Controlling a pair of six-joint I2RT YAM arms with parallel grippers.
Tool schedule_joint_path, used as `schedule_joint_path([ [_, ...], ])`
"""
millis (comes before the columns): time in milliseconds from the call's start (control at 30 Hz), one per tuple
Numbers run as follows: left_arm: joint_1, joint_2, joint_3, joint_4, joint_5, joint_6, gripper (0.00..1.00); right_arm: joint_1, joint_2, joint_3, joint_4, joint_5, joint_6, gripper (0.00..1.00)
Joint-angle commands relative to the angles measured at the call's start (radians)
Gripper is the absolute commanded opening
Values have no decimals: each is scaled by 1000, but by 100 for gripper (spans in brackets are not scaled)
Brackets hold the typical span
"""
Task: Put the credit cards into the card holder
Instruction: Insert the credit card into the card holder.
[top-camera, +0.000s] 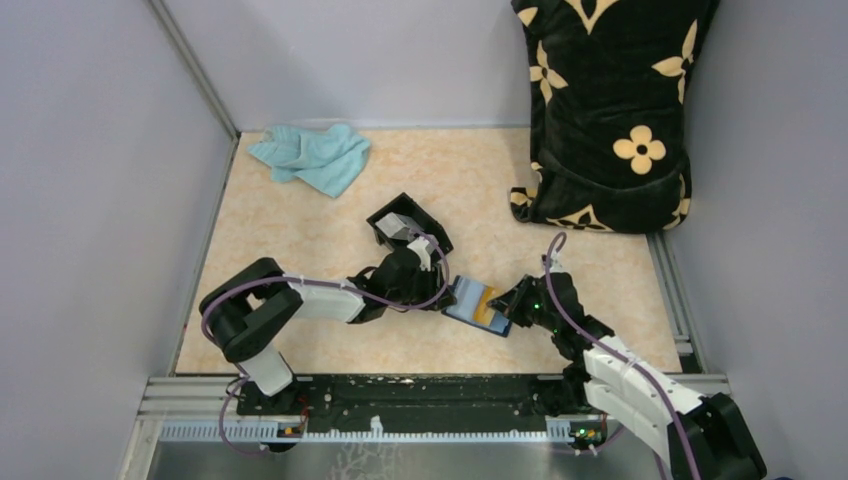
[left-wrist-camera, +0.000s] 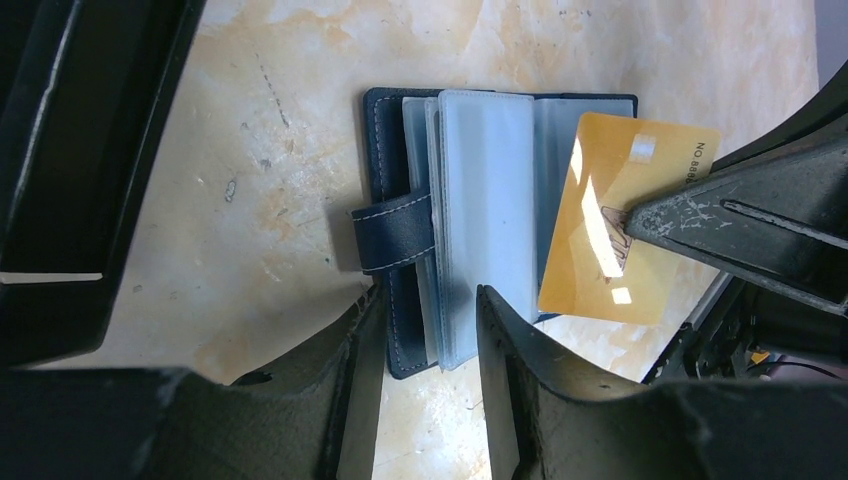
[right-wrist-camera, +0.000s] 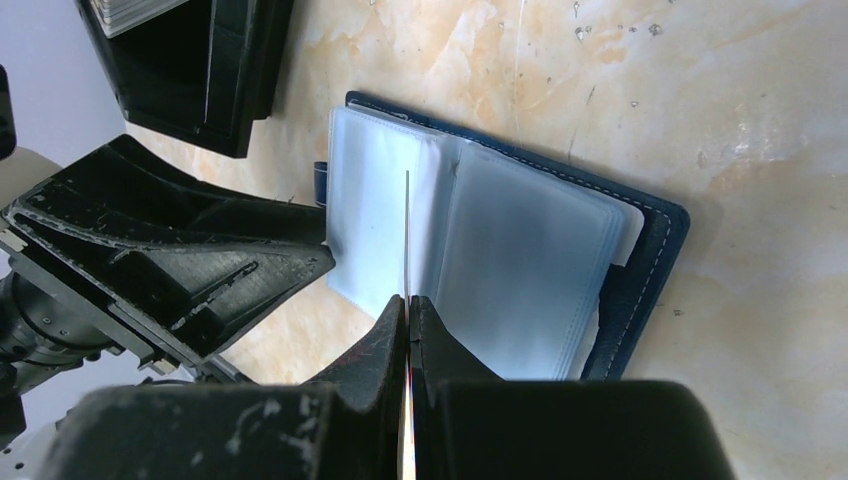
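Orange card (right-wrist-camera: 407, 240) seen edge-on; black box (right-wrist-camera: 190, 60) cropped at frame top

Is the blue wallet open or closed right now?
Open. The wallet lies spread flat on the table, its clear sleeves fanned out and its strap unfastened.

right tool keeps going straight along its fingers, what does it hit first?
Likely the open wallet's clear sleeves: the right tool holds the orange card edge-on over them. Height above them is unclear.

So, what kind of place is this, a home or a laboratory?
Probably a lab test cell: a beige tabletop enclosed by plain grey panels, an aluminium rail carrying both arms, and staged props like the card holder and black box.
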Motion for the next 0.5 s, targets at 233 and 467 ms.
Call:
schedule_joint_path([
  [233, -8, 22, -5, 67, -10, -31, 45, -43, 30, -43, 121, -45, 34, 0],
  [467, -9, 27, -21, 77, -11, -41, 45, -62, 51, -60, 176, -77, 56, 0],
])
